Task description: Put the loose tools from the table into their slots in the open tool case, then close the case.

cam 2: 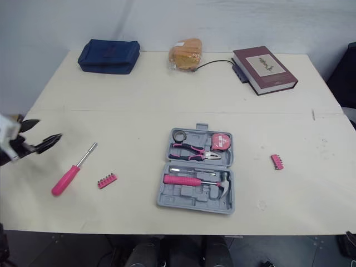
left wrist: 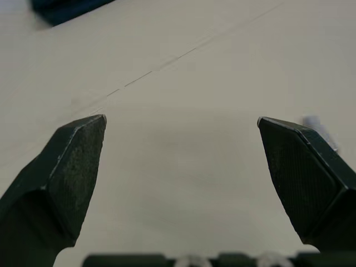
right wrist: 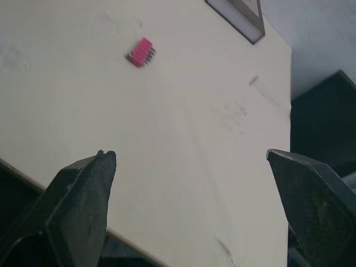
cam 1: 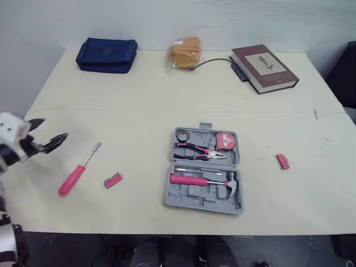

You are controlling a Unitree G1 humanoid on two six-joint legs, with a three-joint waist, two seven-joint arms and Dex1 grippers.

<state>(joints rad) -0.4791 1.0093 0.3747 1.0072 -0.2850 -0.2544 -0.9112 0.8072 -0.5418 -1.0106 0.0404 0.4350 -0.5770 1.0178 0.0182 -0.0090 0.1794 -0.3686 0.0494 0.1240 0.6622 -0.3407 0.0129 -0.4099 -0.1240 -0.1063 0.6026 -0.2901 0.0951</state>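
The left gripper (cam 1: 54, 128), spread wide and empty, hovers by the cream table's (cam 1: 167, 94) left edge, nearest the pink-handled steel-shafted screwdriver (cam 1: 78, 170) lying just inboard, handle toward the robot, shaft angling away toward the open grey plastic tool case (cam 1: 192, 196).

Bright, soft and even light falls from above on the pale desk (cam 1: 139, 105). The tool case (cam 1: 194, 196) and the book (cam 1: 265, 68) throw only thin, faint shadows. Below the front edge of the desk it is dark
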